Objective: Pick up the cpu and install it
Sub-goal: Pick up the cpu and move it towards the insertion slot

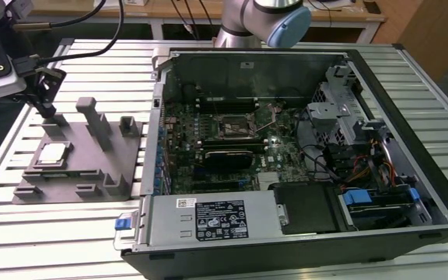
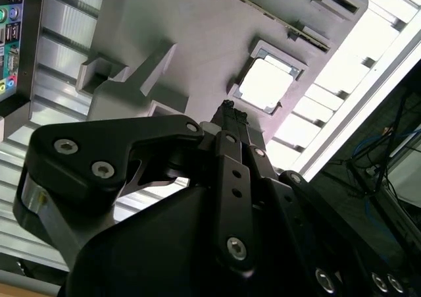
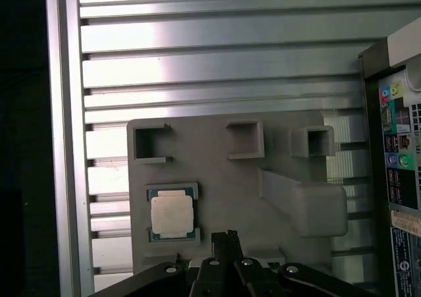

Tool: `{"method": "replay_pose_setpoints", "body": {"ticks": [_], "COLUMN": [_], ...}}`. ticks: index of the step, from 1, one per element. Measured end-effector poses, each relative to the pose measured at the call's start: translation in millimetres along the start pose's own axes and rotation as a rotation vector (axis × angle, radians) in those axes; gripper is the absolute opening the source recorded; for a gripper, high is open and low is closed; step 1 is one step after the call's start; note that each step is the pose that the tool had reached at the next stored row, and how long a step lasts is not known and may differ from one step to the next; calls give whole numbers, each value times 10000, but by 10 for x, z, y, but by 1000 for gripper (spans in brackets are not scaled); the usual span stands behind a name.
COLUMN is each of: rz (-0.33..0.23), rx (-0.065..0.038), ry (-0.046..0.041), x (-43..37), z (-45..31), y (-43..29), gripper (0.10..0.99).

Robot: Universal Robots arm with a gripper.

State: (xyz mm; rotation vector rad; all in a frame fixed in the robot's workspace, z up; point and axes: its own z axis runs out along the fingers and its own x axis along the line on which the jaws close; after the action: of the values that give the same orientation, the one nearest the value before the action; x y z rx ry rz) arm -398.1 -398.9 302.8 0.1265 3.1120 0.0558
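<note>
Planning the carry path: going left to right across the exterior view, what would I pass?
cpu → grey fixture's tall post → motherboard socket → drive cage

Grey fixture [image 3: 296, 244], near edge behind the tool [image 3: 227, 235], perhaps out of frame.

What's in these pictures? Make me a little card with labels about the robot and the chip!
cpu: lies flat in a recess of the fixture, not picked up
gripper: shut, empty, over the fixture, near the cpu
fixture: grey, on the slatted table, at the exterior view's left of the case
case: open, motherboard showing
socket: on the motherboard, inside the case
</note>
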Motion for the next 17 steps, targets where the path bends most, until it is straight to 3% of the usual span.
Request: {"method": "replay_pose_setpoints", "body": {"ticks": [17], "rz": [0], "rx": [-1], "ry": [-1], "x": [14], "z": [88], "y": [-4], "gripper": [106]}}
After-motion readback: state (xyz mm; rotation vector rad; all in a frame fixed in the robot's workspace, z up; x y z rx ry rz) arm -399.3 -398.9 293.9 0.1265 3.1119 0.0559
